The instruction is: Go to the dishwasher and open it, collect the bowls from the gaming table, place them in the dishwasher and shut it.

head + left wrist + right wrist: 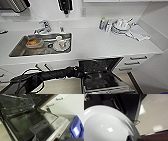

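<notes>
The dishwasher (pixel 105 83) stands open under the white counter, its door folded down and its dark inside showing. My left arm (pixel 57 73) comes in from the left, and its gripper (pixel 83 74) sits at the opening's left edge. The left wrist view looks down on the door's dark inner face (pixel 31 122) with a grey detergent box (pixel 39 125). A white bowl (pixel 105 125) looms large in the right wrist view, with a dark fingertip (pixel 129 138) over its rim. The gaming table is out of view.
A steel sink (pixel 18 48) holding dirty dishes and a faucet (pixel 45 26) lie left of the dishwasher. Stacked dishes (pixel 121 25), a bottle (pixel 102 23) and a cloth (pixel 138 32) sit at the counter's right. Drawers (pixel 138 58) are right of the dishwasher. A blue object (pixel 76 127) sits beside the door.
</notes>
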